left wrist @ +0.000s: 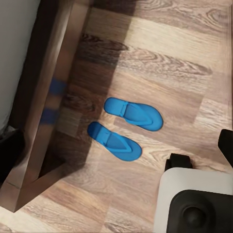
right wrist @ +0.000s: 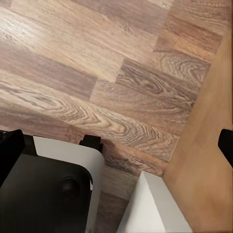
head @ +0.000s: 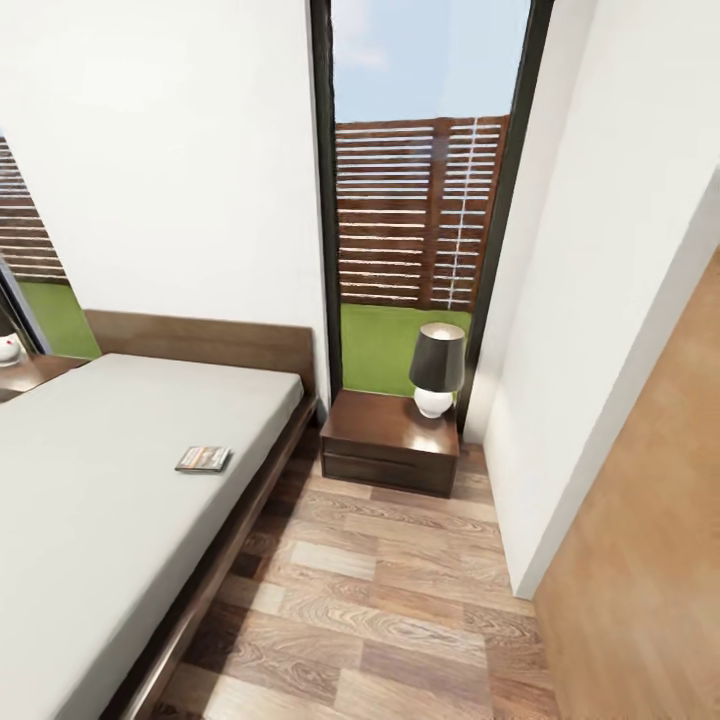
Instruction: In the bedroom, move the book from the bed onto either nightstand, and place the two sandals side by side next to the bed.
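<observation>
The book [head: 203, 458] lies flat on the grey mattress of the bed [head: 90, 480], near the mattress's right edge. A dark wood nightstand [head: 390, 440] stands right of the headboard, under the window. In the left wrist view the two blue sandals [left wrist: 133, 113] [left wrist: 115, 141] lie side by side on the plank floor, close to the bed frame [left wrist: 46, 111]. My left gripper [left wrist: 116, 150] hangs high above them, open and holding nothing. My right gripper [right wrist: 116, 148] is also open, over bare floor.
A black-shaded lamp [head: 437, 370] takes up the nightstand's right half. A second nightstand [head: 30, 372] shows at the far left. A white wall corner [head: 520, 560] and a wooden panel [head: 650, 560] narrow the floor strip to the right of the bed. My white and black base [left wrist: 194, 199] stands near the sandals.
</observation>
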